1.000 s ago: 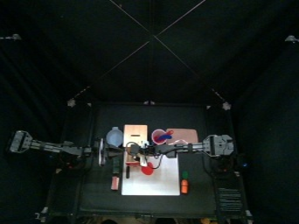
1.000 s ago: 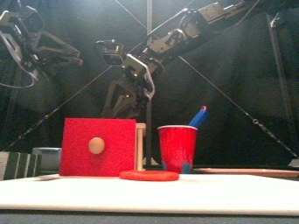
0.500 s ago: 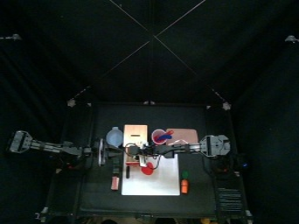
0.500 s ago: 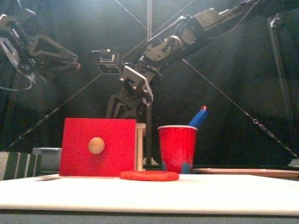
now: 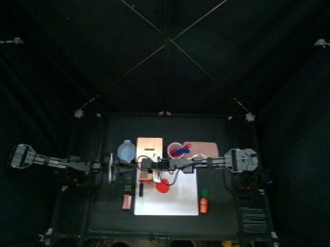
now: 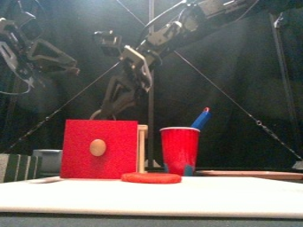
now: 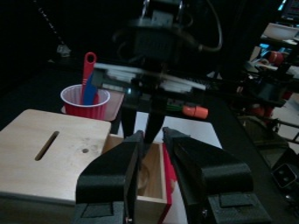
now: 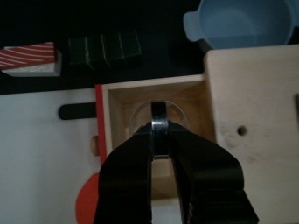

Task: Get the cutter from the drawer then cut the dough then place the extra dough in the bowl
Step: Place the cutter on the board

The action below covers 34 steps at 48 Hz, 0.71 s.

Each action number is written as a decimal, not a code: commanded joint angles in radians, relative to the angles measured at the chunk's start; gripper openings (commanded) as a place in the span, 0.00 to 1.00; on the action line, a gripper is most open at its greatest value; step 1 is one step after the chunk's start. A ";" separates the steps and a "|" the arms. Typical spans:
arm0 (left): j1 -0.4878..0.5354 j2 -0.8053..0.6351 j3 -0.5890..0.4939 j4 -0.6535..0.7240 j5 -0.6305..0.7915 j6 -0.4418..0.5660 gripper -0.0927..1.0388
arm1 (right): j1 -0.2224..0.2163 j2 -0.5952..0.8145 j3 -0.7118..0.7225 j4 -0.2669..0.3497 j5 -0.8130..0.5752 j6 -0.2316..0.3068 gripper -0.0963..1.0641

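Note:
The wooden box [image 5: 150,148] has its red-fronted drawer [image 6: 99,149] pulled out. In the right wrist view the round metal cutter [image 8: 158,112] lies inside the drawer [image 8: 126,122]. My right gripper [image 8: 156,131] is down in it, jaws shut on the cutter's thin wire handle. A flat red dough disc [image 5: 164,187] rests on the white cutting board [image 5: 183,201] just in front of the drawer. My left gripper [image 7: 152,140] stands open over the drawer's edge, holding nothing. The blue-grey bowl [image 5: 125,150] sits left of the box.
A red cup [image 6: 180,149] with a blue knife [image 6: 201,117] stands right of the box. Dark sushi blocks [image 8: 103,45] and another small toy food [image 8: 30,57] lie beside the drawer. An orange toy [image 5: 204,205] lies on the dark mat just right of the board.
My right gripper's jaws have come together on the cutter's handle inside the drawer. The left gripper stays open in the same place.

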 commanded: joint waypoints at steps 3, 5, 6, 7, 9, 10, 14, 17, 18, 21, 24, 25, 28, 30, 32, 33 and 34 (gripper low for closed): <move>0.015 0.000 -0.011 0.000 -0.009 0.002 0.69 | -0.002 -0.149 -0.012 -0.020 0.034 0.002 0.47; 0.021 0.000 -0.011 0.000 -0.009 0.002 0.69 | -0.002 -0.173 -0.006 -0.021 0.032 0.002 0.47; 0.023 0.000 -0.011 0.000 -0.009 0.000 0.69 | 0.000 -0.186 -0.003 -0.021 0.032 0.002 0.47; 0.025 0.002 -0.011 0.000 -0.009 0.002 0.69 | 0.000 -0.198 0.000 -0.021 0.032 0.002 0.47; 0.028 0.002 -0.011 0.000 -0.009 0.000 0.69 | 0.002 -0.222 0.011 -0.020 0.032 0.003 0.47; 0.028 0.002 -0.011 0.000 -0.009 0.000 0.69 | 0.003 -0.244 0.021 -0.020 0.035 0.003 0.47; 0.035 0.002 -0.009 0.000 -0.008 0.000 0.69 | 0.011 -0.305 0.064 -0.020 0.041 0.005 0.48; 0.043 0.000 -0.009 0.000 -0.006 0.000 0.69 | 0.017 -0.362 0.110 -0.014 0.041 0.008 0.48; 0.044 0.002 -0.009 0.000 -0.006 0.000 0.69 | 0.025 -0.391 0.138 -0.011 0.041 0.008 0.48; 0.054 0.002 -0.009 0.000 -0.005 0.000 0.69 | 0.034 -0.448 0.201 -0.009 0.038 0.018 0.48; 0.063 0.002 -0.009 0.000 -0.005 0.000 0.69 | 0.043 -0.503 0.278 -0.008 0.032 0.035 0.48; 0.066 0.000 -0.009 0.000 -0.006 0.000 0.69 | 0.046 -0.522 0.305 -0.006 0.029 0.043 0.48; 0.081 0.002 -0.009 0.000 -0.006 0.000 0.69 | 0.057 -0.572 0.391 -0.006 0.012 0.064 0.48; 0.091 0.002 -0.011 0.000 -0.006 0.000 0.69 | 0.067 -0.614 0.463 -0.006 -0.006 0.089 0.48; 0.098 0.000 -0.009 0.000 -0.006 0.000 0.69 | 0.080 -0.643 0.515 -0.009 -0.025 0.114 0.48; 0.101 0.002 -0.009 0.000 -0.005 0.000 0.69 | 0.086 -0.657 0.541 -0.011 -0.031 0.124 0.48; 0.107 0.000 -0.011 -0.002 -0.005 0.000 0.69 | 0.092 -0.669 0.565 -0.011 -0.037 0.137 0.48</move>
